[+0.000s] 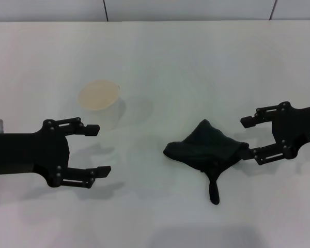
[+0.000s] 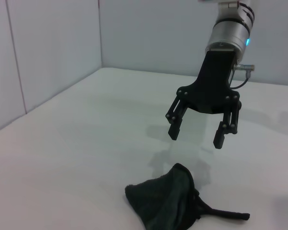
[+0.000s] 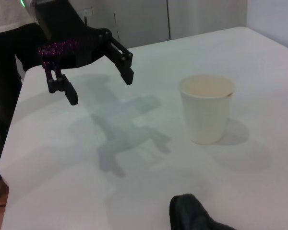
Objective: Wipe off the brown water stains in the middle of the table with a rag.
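right gripper wide open, hovering just beside the dark rag, lower finger close to or touching the rag's edge, hard to tell which. left gripper also wide open, holding nothing, well apart from the rag, near the paper cup. rag bunched in a heap on the table, between the two grippers, one thin tail pointing away from the heap. brown water stains not visible anywhere on the bare surface; possibly under the rag, can't confirm.

risks: closing on the heap's edge only, grabbing a thin fold and dragging it loose. wiping the wrong patch with no stain in sight. sweeping toward the left gripper and bumping the cup, tipping it if anything is inside. pressing too hard with the bunched cloth, fingers scraping the table.
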Controlling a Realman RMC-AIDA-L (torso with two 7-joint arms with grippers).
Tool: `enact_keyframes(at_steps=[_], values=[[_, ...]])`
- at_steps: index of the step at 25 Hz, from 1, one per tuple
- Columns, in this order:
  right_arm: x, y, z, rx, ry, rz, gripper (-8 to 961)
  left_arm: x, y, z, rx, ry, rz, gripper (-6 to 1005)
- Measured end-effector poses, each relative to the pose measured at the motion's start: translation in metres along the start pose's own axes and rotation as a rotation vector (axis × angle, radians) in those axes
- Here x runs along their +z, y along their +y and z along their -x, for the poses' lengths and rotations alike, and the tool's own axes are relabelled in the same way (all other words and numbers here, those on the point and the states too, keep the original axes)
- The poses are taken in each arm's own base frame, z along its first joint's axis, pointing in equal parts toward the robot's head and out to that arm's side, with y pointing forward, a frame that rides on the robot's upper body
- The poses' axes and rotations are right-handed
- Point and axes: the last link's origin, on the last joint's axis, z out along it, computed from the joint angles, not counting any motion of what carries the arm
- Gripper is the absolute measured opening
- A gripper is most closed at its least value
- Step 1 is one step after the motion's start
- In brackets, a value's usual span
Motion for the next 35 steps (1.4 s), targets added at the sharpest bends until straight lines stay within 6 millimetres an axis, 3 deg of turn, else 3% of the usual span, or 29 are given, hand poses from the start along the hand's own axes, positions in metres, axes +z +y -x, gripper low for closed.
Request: enact_keyframes(at_steps=[35], values=[[-0.0039, 0.0004, -0.0011, -0.017, -0.023, -0.009, 777, 0.0002, -0.0008, -0.0004, 0.003, 0.002, 0.003, 892]])
